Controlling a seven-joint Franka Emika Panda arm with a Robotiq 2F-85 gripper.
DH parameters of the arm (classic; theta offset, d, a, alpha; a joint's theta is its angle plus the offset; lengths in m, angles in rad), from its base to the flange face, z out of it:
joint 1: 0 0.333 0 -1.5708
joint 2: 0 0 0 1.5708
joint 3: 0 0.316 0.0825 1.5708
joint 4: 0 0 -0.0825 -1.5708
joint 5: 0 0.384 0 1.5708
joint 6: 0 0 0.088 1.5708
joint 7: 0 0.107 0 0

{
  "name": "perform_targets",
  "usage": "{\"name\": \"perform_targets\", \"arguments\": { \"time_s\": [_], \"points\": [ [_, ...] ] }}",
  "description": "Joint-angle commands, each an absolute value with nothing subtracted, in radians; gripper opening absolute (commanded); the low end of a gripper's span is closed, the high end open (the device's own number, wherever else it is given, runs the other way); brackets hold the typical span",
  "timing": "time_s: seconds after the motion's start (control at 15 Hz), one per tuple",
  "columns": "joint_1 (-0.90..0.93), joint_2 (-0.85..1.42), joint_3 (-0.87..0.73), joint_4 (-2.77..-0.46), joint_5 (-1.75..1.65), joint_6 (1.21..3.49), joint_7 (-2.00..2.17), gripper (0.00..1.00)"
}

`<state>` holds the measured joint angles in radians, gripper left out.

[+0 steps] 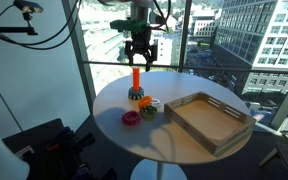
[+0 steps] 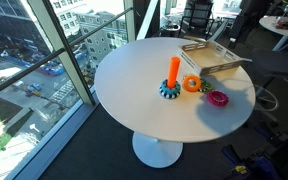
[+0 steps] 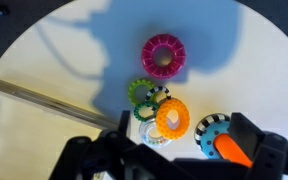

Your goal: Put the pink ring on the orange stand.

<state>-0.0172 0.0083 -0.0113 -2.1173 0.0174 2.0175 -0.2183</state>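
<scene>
The pink ring [image 1: 130, 118] lies flat on the round white table, apart from the other rings; it also shows in an exterior view [image 2: 217, 99] and at the top of the wrist view [image 3: 164, 54]. The orange stand [image 1: 136, 80] rises upright from its dark patterned base [image 2: 170, 90]; in the wrist view it is at the lower right [image 3: 227, 148]. My gripper [image 1: 137, 60] hangs open and empty well above the peg's top. In the wrist view its dark fingers [image 3: 169, 148] frame the bottom edge. The gripper is out of view in the exterior view taken from the window side.
A cluster of rings, orange [image 3: 171, 118] and green [image 3: 141, 93] with others, lies between the stand and the pink ring. A wooden tray [image 1: 210, 122] stands on the table's far side from the window. The table edge [image 2: 114, 110] is near a glass wall.
</scene>
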Motion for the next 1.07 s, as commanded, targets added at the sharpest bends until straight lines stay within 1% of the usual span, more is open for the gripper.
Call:
{"name": "perform_targets", "arguments": {
  "time_s": [0.0,0.47,1.0],
  "points": [
    [-0.017,0.016,-0.012,-2.113,0.017,2.016,-0.225,1.00],
    [-0.015,0.063,-0.009,-2.106,0.017,2.011,-0.226,1.00],
    [-0.035,0.144,-0.018,-2.175,0.011,2.042,-0.237,1.00]
  ]
}}
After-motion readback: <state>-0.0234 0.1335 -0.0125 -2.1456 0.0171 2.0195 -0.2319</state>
